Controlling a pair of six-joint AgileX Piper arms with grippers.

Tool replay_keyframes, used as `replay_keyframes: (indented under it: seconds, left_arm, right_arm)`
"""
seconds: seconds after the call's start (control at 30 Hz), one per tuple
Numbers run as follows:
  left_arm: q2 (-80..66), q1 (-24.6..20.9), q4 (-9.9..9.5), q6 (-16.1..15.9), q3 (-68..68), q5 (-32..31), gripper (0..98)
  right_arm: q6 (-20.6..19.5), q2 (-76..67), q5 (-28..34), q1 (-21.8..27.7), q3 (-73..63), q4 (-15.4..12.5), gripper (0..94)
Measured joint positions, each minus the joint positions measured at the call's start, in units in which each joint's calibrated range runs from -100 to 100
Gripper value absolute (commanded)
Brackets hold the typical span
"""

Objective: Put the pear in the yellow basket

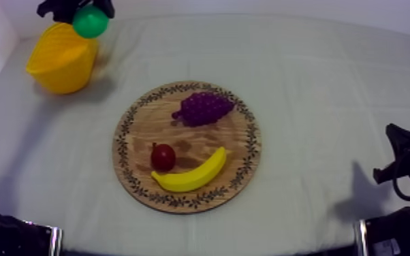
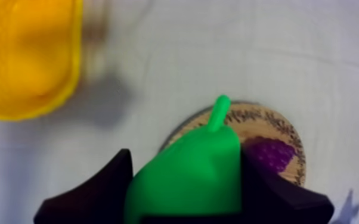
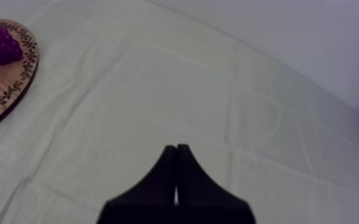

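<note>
Pear (image 1: 90, 22) aloft at the upper left of the top view, pinched between the black fingers of the left gripper (image 1: 78, 8), stem pointing away from the wrist. Just beside the right-hand rim of the yellow basket (image 1: 58, 75), by the look of it not yet squarely over the mouth. From the left wrist view, basket off to one side of the fruit, board beyond the stem.

Step in hand, most likely: carry across and drop.
- Shift the load toward the frame's left edge, to a spot over the middle of the basket's opening.
- Lower a little before release, to spare a bounce off the rim or a knock to a basket that is probably light.
- Spread the fingers only then, and lift straight up, clear of the basket wall.

Right gripper (image 3: 176, 152) low at the right edge of the top view, fingers pressed together on nothing; leave it there. Round wooden board (image 1: 136, 133) at centre frame, bearing grapes (image 1: 204, 107), banana (image 1: 191, 177) and small red fruit (image 1: 163, 157); no need to touch any of them.
</note>
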Motion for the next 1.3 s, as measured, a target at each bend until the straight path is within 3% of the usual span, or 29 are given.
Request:
replay_keyframes:
  seconds: [0.53,1.3]
  left_arm:
    - [7.2,-11.7,-2.49,-6.0,-12.5,0.2,44.5]
    - [22.9,-14.4,-2.27,-7.3,-23.6,-2.5,44.5]
  right_arm:
    - [0.0,0.0,0.0,0.0,0.0,0.0,0.4]
    - [0.0,0.0,0.0,0.0,0.0,0.0,0.4]
